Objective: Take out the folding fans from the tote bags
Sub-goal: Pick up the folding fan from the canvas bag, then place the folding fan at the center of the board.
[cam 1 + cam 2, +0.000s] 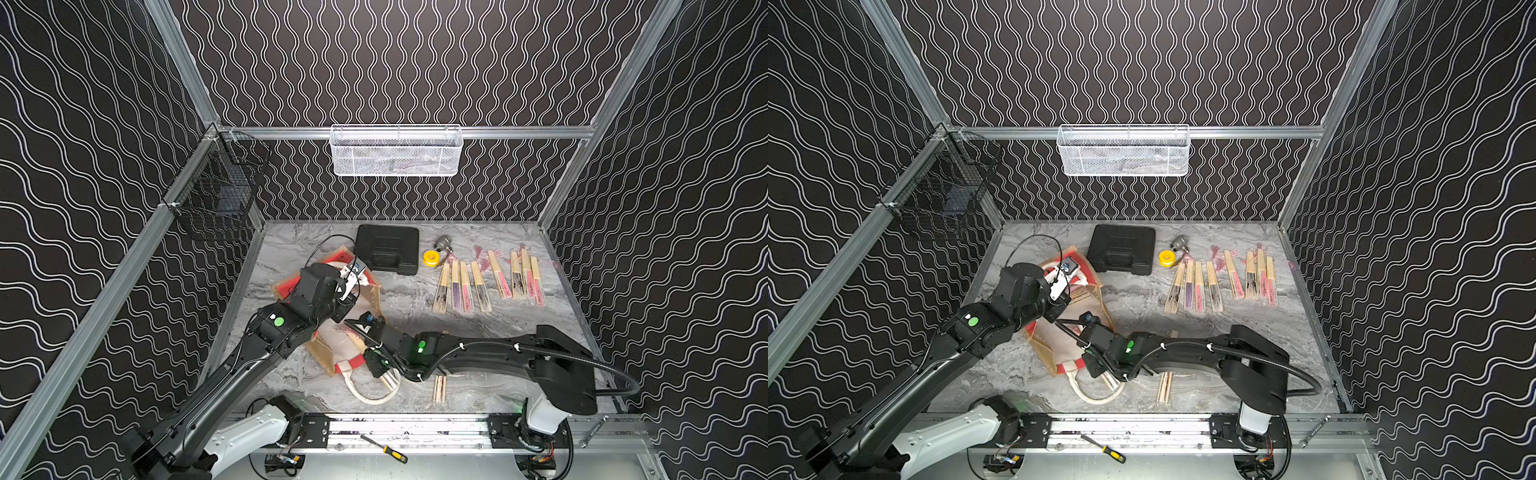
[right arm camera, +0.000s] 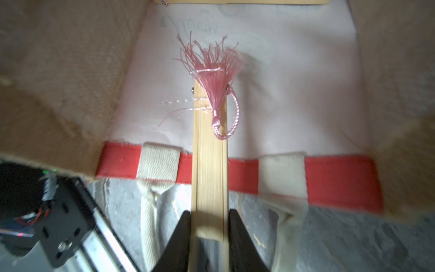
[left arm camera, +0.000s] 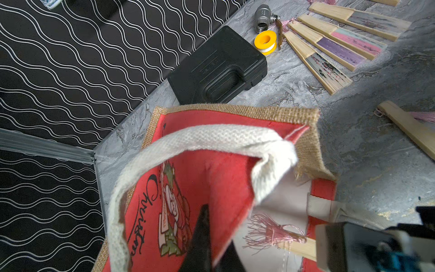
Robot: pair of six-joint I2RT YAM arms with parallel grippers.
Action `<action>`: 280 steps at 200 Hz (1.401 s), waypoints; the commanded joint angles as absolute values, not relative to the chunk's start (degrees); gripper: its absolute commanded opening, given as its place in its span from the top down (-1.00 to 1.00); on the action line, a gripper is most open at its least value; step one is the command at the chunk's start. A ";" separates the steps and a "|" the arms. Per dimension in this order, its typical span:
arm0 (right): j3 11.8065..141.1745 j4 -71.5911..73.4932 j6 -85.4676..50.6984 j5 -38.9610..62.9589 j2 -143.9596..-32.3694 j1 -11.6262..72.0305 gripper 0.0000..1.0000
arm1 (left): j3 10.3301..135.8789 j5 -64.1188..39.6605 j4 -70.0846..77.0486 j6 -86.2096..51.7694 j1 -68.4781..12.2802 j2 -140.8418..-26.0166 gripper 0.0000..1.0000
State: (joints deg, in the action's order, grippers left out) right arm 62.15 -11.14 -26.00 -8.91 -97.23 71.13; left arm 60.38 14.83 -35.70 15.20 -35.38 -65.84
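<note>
The tote bag [image 1: 328,361] lies on its side at the left, mouth toward the front edge. My left gripper [image 3: 215,245] is shut on the bag's red printed panel [image 3: 211,169] and holds it up. At the mouth, my right gripper [image 2: 209,219] is shut on a folding fan [image 2: 209,169]. This fan's pink tassel [image 2: 211,70] rests on the white lining, and its bamboo ribs cross the red rim [image 2: 341,176]. Another fan [image 2: 242,2] lies deeper inside. Several fans [image 1: 457,286] lie in a row at the right, and one [image 1: 439,388] lies under my right arm.
A flat black case [image 1: 388,249], a yellow tape roll [image 1: 431,257] and a metal valve [image 1: 444,242] sit at the back. A white mesh basket [image 1: 397,151] and a black wire basket [image 1: 220,191] hang on the walls. A yellow-handled screwdriver [image 1: 386,449] lies on the front rail.
</note>
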 commanded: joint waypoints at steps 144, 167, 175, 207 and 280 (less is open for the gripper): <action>38.14 -16.70 -29.92 -8.51 -56.17 71.84 0.48 | 60.45 14.86 -34.56 15.38 -35.45 -65.92 1.00; 36.41 -16.45 -31.57 -12.02 -53.65 70.95 0.47 | 60.38 14.77 -34.46 15.39 -35.47 -65.93 1.00; 36.40 -16.95 -31.96 -12.37 -53.27 70.18 0.47 | 60.34 14.82 -34.44 15.46 -35.37 -65.87 1.00; 36.32 -18.04 -33.04 -13.81 -51.49 65.81 0.46 | 60.46 14.87 -34.55 15.39 -35.51 -66.00 1.00; 35.29 -24.83 -39.73 -20.75 -54.02 53.77 0.43 | 60.36 14.74 -34.46 15.44 -35.44 -65.85 1.00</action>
